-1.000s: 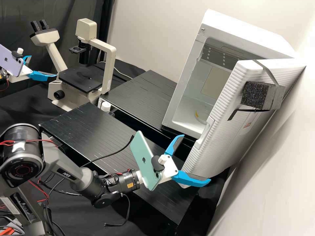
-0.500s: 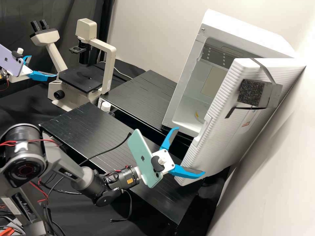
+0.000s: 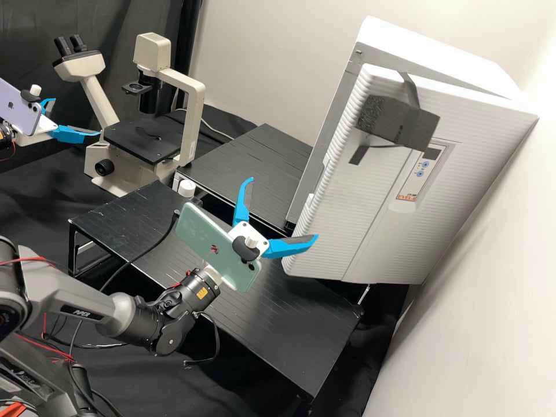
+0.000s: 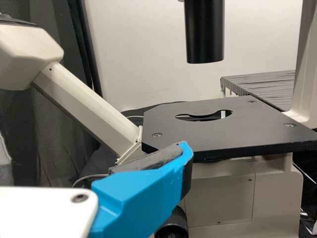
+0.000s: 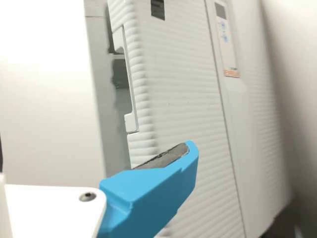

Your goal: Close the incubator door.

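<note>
High view from well back, facing forward and down, left wrist view close and nearly level toward the microscope (image 3: 142,139) at left, right wrist view close on the incubator door (image 3: 370,202) at right, each shared with the high view

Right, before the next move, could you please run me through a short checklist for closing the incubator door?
1. Incubator door fully closed: not ok, it stands ajar from the body.
2. Right gripper empty: ok, fingers open.
3. Right gripper near the door's handle-side edge: ok.
4. Right gripper's contact with the door: cannot tell.
5. Left gripper away from the door: ok, by the microscope.
6. Inside of the incubator free of obstructions: cannot tell, the door hides it.
</note>
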